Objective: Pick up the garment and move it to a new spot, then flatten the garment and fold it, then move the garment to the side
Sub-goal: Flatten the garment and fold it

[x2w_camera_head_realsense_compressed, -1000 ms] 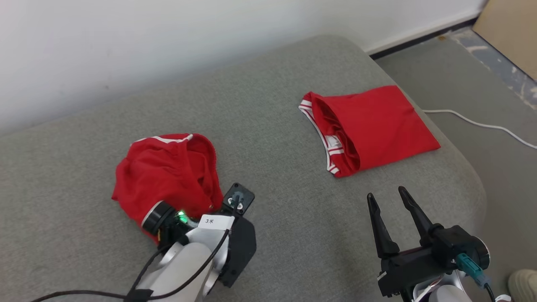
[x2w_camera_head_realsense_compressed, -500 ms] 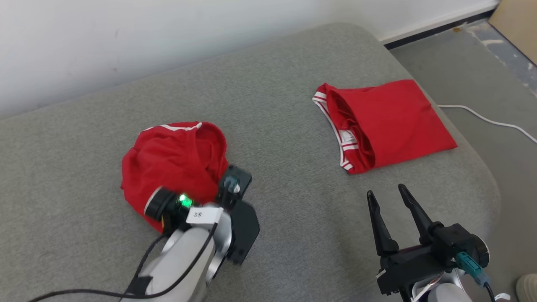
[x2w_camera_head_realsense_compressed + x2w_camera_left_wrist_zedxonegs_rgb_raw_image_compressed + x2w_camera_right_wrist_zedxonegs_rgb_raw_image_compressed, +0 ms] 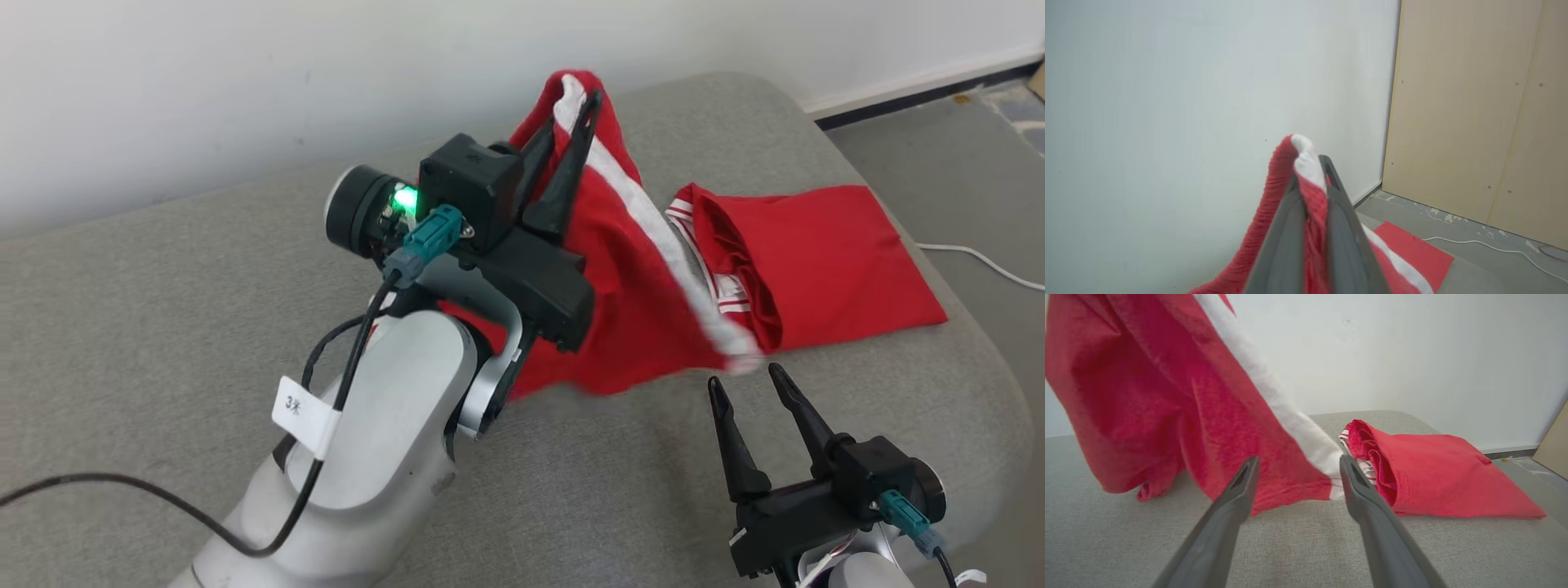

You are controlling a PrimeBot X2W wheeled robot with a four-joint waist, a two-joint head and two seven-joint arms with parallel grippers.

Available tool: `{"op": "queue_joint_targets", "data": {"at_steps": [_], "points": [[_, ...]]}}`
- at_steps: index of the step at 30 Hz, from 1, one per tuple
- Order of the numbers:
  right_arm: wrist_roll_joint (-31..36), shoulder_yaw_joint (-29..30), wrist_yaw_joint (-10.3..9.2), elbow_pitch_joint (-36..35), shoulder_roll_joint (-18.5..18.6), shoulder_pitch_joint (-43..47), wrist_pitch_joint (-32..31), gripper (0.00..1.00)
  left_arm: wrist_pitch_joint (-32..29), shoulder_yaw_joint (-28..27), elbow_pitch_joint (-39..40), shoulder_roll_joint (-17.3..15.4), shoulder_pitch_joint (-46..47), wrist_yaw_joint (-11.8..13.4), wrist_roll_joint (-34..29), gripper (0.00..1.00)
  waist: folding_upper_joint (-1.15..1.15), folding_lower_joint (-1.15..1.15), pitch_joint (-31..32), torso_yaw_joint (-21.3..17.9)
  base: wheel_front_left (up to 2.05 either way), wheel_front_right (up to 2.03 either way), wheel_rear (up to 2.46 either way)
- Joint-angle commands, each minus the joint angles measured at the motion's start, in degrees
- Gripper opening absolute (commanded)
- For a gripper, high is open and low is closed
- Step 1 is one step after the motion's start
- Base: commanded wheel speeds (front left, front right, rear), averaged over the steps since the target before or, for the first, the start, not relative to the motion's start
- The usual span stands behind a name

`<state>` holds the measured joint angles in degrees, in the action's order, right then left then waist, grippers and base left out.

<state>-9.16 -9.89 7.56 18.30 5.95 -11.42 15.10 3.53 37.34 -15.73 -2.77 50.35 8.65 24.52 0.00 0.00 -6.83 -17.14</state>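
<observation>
A red garment (image 3: 629, 286) with a white stripe hangs in the air over the middle of the grey cushion (image 3: 163, 310). My left gripper (image 3: 567, 110) is shut on its top edge, fingers pointing up. Red cloth and white trim are pinched between the fingers (image 3: 1310, 179) in the left wrist view. The garment's lower hem (image 3: 1290, 486) hangs just in front of my right gripper (image 3: 747, 382), which stands open at the lower right with nothing between its fingers (image 3: 1241, 490).
A second red garment (image 3: 824, 261), folded flat, lies at the cushion's right end (image 3: 1437, 473). Behind the cushion is a white wall (image 3: 245, 73). A white cable (image 3: 980, 261) runs on the floor to the right. A tan panel (image 3: 1478, 106) stands beyond.
My left gripper shut on the crumpled garment, then rose and swung right with it, so the cloth now hangs stretched. The head camera shifted. The right gripper has moved a little over the cushion.
</observation>
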Motion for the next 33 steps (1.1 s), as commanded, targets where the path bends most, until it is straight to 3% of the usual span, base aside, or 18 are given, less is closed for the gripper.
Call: {"op": "queue_joint_targets", "data": {"at_steps": [1,9,16,24,26,33], "points": [[-0.18,-0.08,-0.15,0.01,0.17,0.02,0.05,1.00,0.45,0.38,-1.44,-0.22,-1.18,0.61,0.44,0.00,0.00,0.00,0.34,1.44,0.00,0.00,0.00],[-0.01,0.48,-0.15,-0.38,0.39,0.43,0.05,1.00,3.42,-0.45,-7.38,-3.76,-14.37,1.68,4.00,0.00,0.00,0.00,-0.27,5.77,0.00,0.00,0.00],[0.28,0.65,-0.15,-0.26,0.71,0.94,0.05,1.00,6.77,-4.45,-7.50,-7.89,-27.67,4.94,8.18,0.00,0.00,0.00,0.37,9.65,0.00,0.00,0.00],[0.63,0.58,-0.15,0.14,0.94,1.61,0.05,1.00,10.04,-7.94,-9.47,-8.54,-36.16,6.12,11.37,0.00,0.00,0.00,2.39,12.89,0.00,0.00,0.00],[0.63,0.36,-0.15,0.24,1.09,1.88,0.05,1.00,10.67,-8.83,-10.15,-8.12,-37.33,6.28,12.04,1.00,0.00,0.00,2.95,13.45,0.00,0.00,0.00],[-0.03,0.05,-0.15,0.61,1.51,2.46,0.05,1.00,11.63,-12.23,-8.59,-7.77,-40.38,5.58,12.14,1.00,0.00,0.00,4.49,14.82,0.00,0.00,0.00]]}}
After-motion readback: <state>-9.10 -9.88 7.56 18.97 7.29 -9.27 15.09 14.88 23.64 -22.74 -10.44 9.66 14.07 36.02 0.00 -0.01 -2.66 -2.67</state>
